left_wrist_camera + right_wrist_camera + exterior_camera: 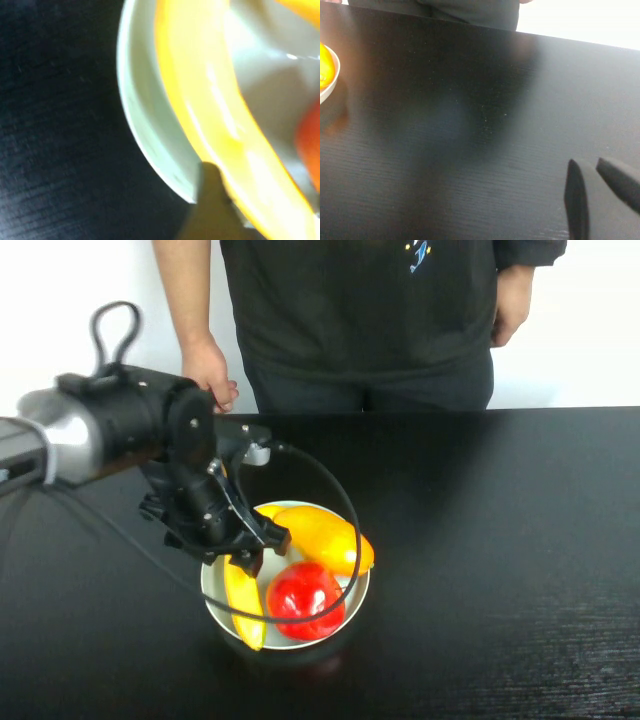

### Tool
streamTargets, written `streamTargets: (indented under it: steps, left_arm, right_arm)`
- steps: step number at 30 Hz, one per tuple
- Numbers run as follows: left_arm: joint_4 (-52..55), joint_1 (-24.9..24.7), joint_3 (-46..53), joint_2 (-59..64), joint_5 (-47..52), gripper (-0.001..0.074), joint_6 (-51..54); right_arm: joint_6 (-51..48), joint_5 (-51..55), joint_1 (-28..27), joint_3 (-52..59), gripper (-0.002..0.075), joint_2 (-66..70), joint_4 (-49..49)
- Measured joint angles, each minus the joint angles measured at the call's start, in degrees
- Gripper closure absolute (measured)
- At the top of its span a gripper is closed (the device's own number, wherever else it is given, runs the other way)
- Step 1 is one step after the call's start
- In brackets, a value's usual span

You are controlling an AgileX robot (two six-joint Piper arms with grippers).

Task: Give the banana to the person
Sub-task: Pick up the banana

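Observation:
The banana (244, 607) lies along the left inside of a white bowl (357, 604) on the black table; it fills the left wrist view (210, 100). My left gripper (248, 558) is down in the bowl over the banana's near-middle, open, its jaws either side of the fruit. One finger (212, 200) rests against the banana's side by the bowl's rim (145, 130); the other is out of frame. The person (360, 320) stands behind the table's far edge, one hand (214, 375) hanging near it. My right gripper (586, 161) hovers low over bare table, slightly open and empty.
An orange-yellow oval fruit (322, 536) and a red apple (303, 600) share the bowl. The left arm's black cable (345, 500) loops over the bowl. The bowl's edge (330, 80) shows in the right wrist view. The table (500, 540) stretches to the right.

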Motion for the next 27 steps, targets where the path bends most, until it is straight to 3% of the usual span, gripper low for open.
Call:
streamTargets:
  steps: [3,6,27]
  left_arm:
    - [2.81,0.0,-2.1,3.53,-0.23,0.0295,-2.45]
    - [4.72,0.0,-3.57,6.14,-1.1,0.0274,-3.76]
    - [4.79,-0.05,-4.96,13.25,-6.14,0.0286,-4.44]
  right_arm:
    - [0.0,0.0,0.0,0.0,0.0736,0.0,0.0]
    - [0.0,0.0,0.0,0.0,0.0736,0.0,0.0]
    - [0.0,0.0,0.0,0.0,0.0736,0.0,0.0]
